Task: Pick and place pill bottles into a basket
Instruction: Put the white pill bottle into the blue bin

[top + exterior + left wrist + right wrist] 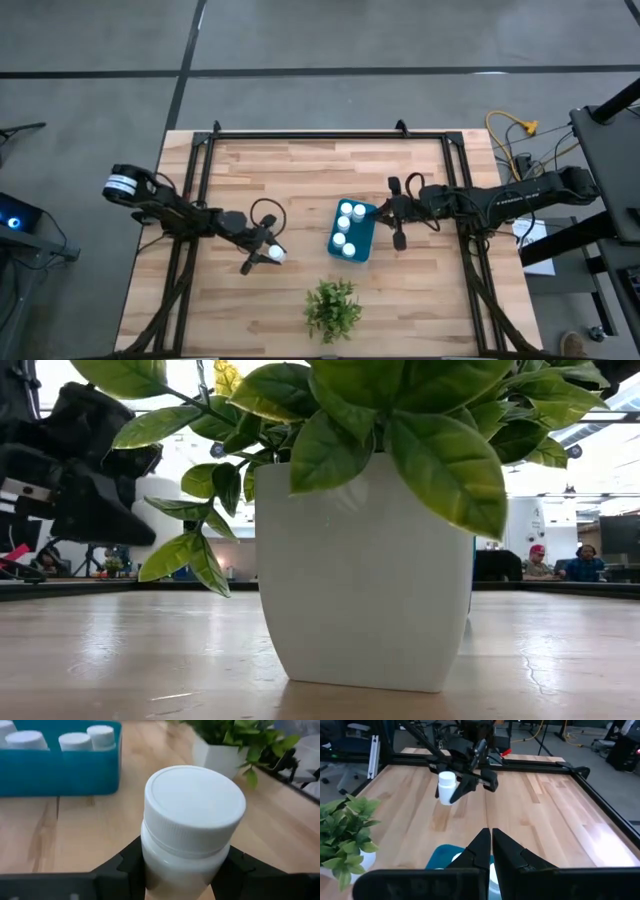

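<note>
left gripper (268,253) clamps a pill bottle (192,827); right gripper (490,851) shut over basket (366,238). risk: bottle clips basket's rim, tips.

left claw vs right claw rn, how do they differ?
The left claw is shut on a pill bottle left of the basket; the right claw is shut and empty. The left claw is clear of the basket; the right claw sits over the basket's edge. Both are dark and two-fingered.
</note>
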Motion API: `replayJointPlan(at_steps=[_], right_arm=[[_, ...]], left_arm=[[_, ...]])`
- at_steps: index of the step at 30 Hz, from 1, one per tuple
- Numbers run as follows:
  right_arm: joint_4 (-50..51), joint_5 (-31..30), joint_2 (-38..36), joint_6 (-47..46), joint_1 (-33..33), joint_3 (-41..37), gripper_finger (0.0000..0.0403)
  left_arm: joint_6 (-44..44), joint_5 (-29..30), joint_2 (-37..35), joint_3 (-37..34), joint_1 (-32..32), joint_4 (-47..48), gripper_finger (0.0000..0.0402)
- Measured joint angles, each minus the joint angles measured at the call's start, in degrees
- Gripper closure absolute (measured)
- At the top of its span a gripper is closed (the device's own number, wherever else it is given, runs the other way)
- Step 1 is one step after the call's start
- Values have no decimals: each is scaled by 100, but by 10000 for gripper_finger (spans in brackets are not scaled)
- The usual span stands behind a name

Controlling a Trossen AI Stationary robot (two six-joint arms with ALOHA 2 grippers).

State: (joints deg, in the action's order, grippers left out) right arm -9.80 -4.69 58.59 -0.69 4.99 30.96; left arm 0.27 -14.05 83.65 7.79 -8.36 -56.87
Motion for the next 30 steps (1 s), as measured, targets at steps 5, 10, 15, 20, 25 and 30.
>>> replayJointPlan(at_steps=[5, 10, 15, 20, 25, 30], right_arm=[[0, 0, 0, -72, 0, -1, 394], [0, 0, 0, -85, 0, -2, 394], [0, 1, -2, -82, 0, -2, 394], [2, 2, -2, -77, 0, -1, 394], [0, 7, -2, -65, 0, 0, 394], [0, 9, -2, -65, 0, 0, 394]], left_arm=[[2, 123, 267, 2, 0, -46, 257], [-4, 276, 677, 7, 0, -339, 257], [-144, 280, 1076, 9, 0, -858, 257], [-196, 280, 1409, 51, 0, -1016, 257], [-301, 279, 1689, 135, 0, -1076, 257], [-301, 260, 1782, 143, 0, -1234, 257]])
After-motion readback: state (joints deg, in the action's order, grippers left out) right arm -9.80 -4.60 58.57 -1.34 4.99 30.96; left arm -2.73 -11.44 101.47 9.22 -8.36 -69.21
